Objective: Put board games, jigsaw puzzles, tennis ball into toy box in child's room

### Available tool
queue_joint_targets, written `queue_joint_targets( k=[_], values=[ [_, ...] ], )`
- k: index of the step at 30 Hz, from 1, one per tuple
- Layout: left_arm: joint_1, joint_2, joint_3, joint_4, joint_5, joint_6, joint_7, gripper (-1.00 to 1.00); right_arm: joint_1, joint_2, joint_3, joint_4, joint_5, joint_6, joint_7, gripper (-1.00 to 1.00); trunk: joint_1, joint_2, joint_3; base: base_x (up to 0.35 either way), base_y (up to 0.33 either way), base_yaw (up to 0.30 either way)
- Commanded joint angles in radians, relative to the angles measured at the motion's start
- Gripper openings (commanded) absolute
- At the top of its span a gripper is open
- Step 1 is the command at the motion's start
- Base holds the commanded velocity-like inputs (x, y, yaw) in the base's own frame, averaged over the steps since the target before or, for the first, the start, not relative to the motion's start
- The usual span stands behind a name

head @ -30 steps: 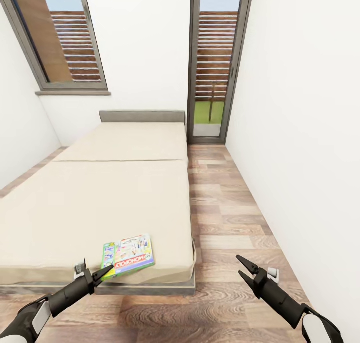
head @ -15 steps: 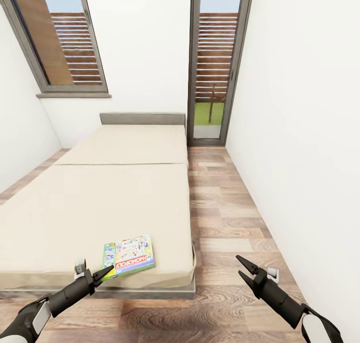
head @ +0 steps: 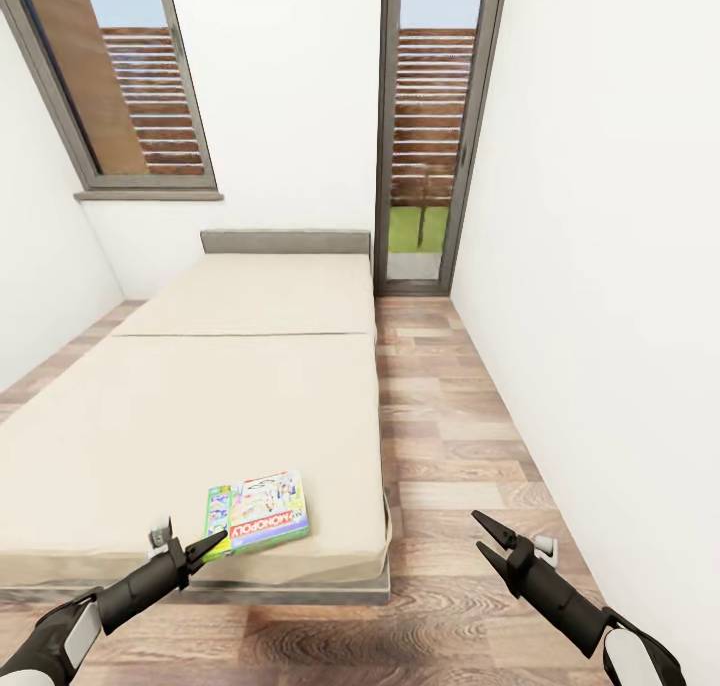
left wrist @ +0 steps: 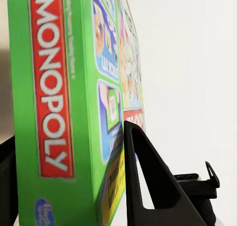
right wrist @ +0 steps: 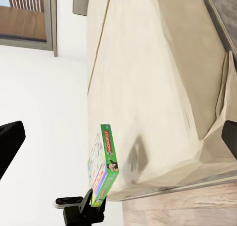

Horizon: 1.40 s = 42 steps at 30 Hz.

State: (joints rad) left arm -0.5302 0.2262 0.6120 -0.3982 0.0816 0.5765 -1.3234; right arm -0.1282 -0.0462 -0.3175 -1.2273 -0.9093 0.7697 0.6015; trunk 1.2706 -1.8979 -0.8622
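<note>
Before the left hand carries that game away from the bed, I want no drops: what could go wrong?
1. The left hand pinches only a corner of the board game, so the flat box could pivot or slip out.
2. The game is held above the bed near its foot edge; a slip could send it to the floor.

Bare mattress stretches across the bed beyond the board game above its near corner; open plank floor runs between the bed and the right-hand wall, unobstructed.
</note>
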Motion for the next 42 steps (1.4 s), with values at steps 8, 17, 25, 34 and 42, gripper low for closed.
queue_joint_targets(
  k=[8, 17, 25, 34, 42],
  values=[
    [-0.003, 0.008, -0.004, -0.006, -0.002, 0.024, -0.011, -1.0, -0.001, 0.0, -0.001, 0.0, -0.002, 0.006, 0.001, 1.0, -0.031, 0.056, 0.024, 0.0, 0.0, 0.0],
    [-0.011, 0.013, -0.061, -0.11, -0.016, 0.211, -0.012, -1.0, -0.001, 0.002, 0.004, -0.008, -0.002, 0.006, 0.005, 1.0, -0.065, 0.119, 0.053, 0.0, 0.0, 0.0],
    [-0.013, 0.08, -0.125, -0.17, -0.057, 0.251, -0.016, -1.0, -0.001, 0.003, 0.005, -0.016, 0.001, 0.006, 0.004, 1.0, -0.096, 0.175, 0.078, 0.0, 0.0, 0.0],
    [-0.014, 0.109, -0.146, -0.178, -0.064, 0.26, -0.022, -1.0, -0.001, 0.004, 0.003, -0.022, 0.005, 0.006, 0.002, 1.0, -0.131, 0.238, 0.106, 0.0, 0.0, 0.0],
    [-0.014, 0.113, -0.152, -0.185, -0.065, 0.268, -0.021, -1.0, -0.001, -0.007, -0.003, -0.021, 0.007, 0.007, -0.005, 1.0, -0.161, 0.294, 0.131, 0.0, 0.0, 0.0]
  ],
)
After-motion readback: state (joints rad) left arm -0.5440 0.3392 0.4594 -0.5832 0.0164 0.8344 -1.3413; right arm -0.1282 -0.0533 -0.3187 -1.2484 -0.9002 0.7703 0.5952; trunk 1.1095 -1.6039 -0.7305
